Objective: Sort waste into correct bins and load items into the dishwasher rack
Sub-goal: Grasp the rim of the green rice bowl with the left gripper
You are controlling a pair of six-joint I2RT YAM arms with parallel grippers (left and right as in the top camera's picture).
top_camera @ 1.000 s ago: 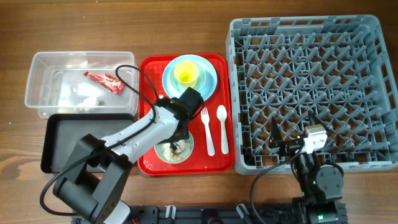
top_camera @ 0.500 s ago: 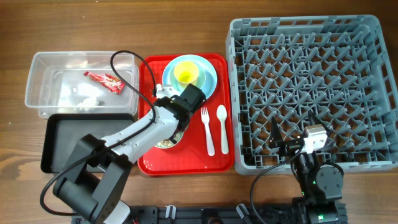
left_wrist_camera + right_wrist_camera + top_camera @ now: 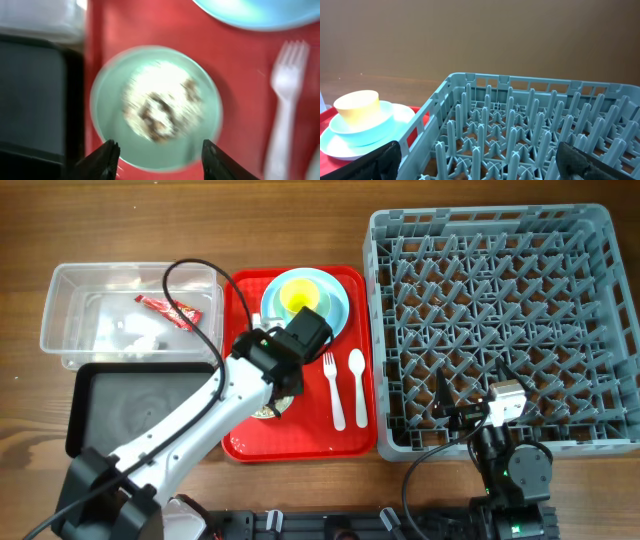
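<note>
The left gripper (image 3: 157, 152), jaws wide and empty, hangs over the pale green bowl (image 3: 107, 125) on the red tray's (image 3: 240, 75) left side, rising away from it.

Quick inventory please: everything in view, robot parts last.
Clear tub: 1, clear, left.
Wrapper: 1, red, in tub.
Tissue: 1, white, in tub.
Black tray: 1, black, beside tub.
Red tray: 1, red, centre.
Plate: 1, pale blue, on red tray.
Blue bowl: 1, pale blue, on plate.
Cup: 1, yellow, in blue bowl.
Green bowl: 1, pale green, on red tray.
Food scraps: 1 heap, white-brown, in green bowl.
Fork, spoon: 1 each, white, on red tray.
Rack: 1, grey, right.
Left end effector: 1, black, open, over green bowl.
Right end effector: 1, black, open, over rack.
</note>
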